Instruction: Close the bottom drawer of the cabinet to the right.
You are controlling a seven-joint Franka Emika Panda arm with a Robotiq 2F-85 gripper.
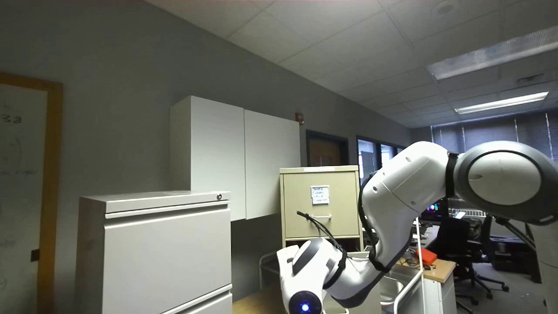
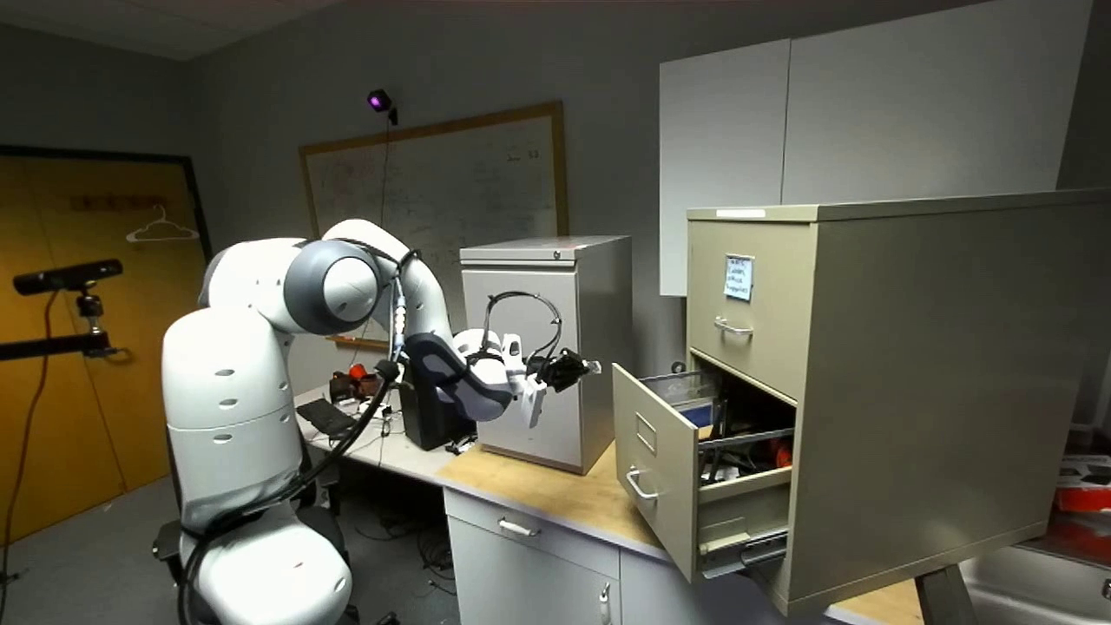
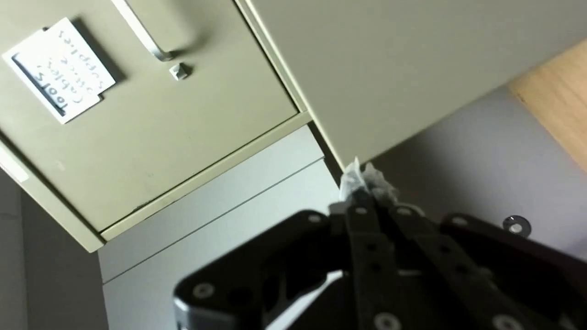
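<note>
The fingers [image 3: 362, 215] meet at their pale tips, near a top corner of the bottom drawer [image 2: 668, 460]; contact is unclear. The drawer juts out from the beige cabinet [image 2: 937, 382]. A grey cabinet [image 2: 555, 425] stands on the worktop [image 2: 538, 488].
</note>
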